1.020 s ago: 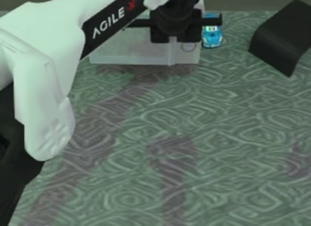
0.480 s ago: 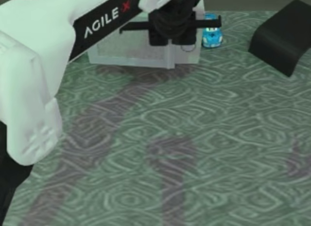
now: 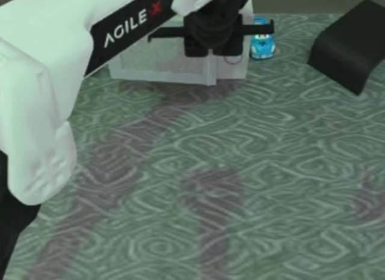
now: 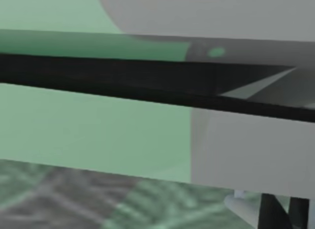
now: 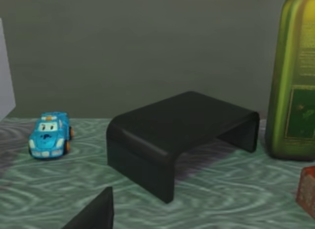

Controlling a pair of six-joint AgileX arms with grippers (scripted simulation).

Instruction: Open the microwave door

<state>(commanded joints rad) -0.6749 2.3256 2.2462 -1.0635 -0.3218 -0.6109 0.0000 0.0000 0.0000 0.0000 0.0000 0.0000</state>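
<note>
A pale white-grey boxy microwave (image 3: 180, 63) sits at the far edge of the counter (image 3: 240, 183), left of centre in the top view. Its long side runs left to right and its front faces the near edge. The flat microwave door (image 3: 159, 62), with a speckled grey mesh window, lies across that front; whether it stands ajar cannot be told. The white left arm reaches diagonally from the near left, and its black left hand (image 3: 210, 42) covers the door's right edge; whether its fingers are apart or together cannot be told. The left wrist view shows pale green and grey surfaces very close. The counter wears a green swirl-patterned cloth. Just right of the microwave stands a small blue toy car (image 3: 262, 45); farther right, a matte black angular box (image 3: 349, 45) and a green bottle (image 5: 295, 76).
</note>
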